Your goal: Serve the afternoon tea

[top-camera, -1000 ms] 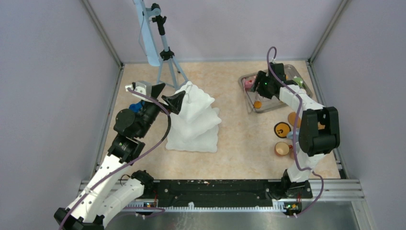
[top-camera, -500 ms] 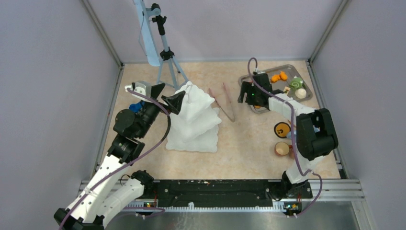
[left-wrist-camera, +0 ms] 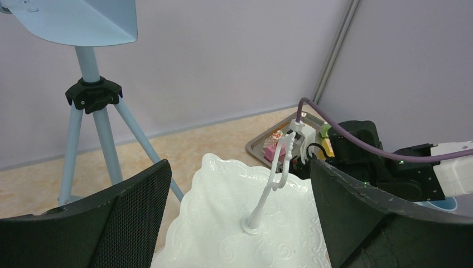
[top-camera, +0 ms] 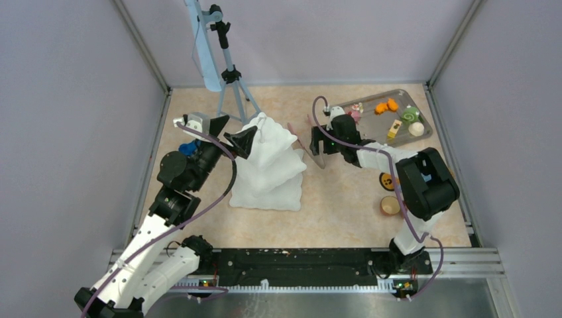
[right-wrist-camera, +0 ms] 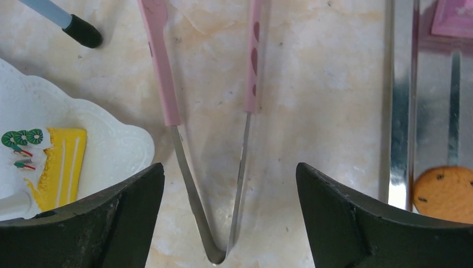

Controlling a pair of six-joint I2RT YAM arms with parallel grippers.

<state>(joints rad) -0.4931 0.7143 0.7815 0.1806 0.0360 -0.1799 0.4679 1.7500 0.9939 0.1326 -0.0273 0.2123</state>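
Observation:
The pastries lie on a metal tray (top-camera: 424,112) at the back right: orange pieces (top-camera: 386,106), a green roll (top-camera: 411,114), a yellow slice (top-camera: 394,129), a cream ball (top-camera: 416,129) and a pink one (top-camera: 356,114). A yellow cake slice (right-wrist-camera: 58,164) rests on a lower tier of the white tiered stand (top-camera: 272,165). An orange-brown mug (top-camera: 390,206) stands near the right arm. My right gripper (right-wrist-camera: 228,167) is open, low over the pink tongs (right-wrist-camera: 209,184), straddling their joined end. My left gripper (left-wrist-camera: 240,218) is open above the stand's top tier (left-wrist-camera: 223,223).
A light-blue tripod (top-camera: 228,79) stands behind the stand. A blue toy (top-camera: 189,147) lies under the left arm. A yellow-and-black disc (top-camera: 386,180) sits beside the mug. An orange cookie (right-wrist-camera: 443,192) lies on the tray just past its rim (right-wrist-camera: 399,111).
My right arm has swung left from the tray to above the tongs, and its jaws have widened. The left arm has not moved.

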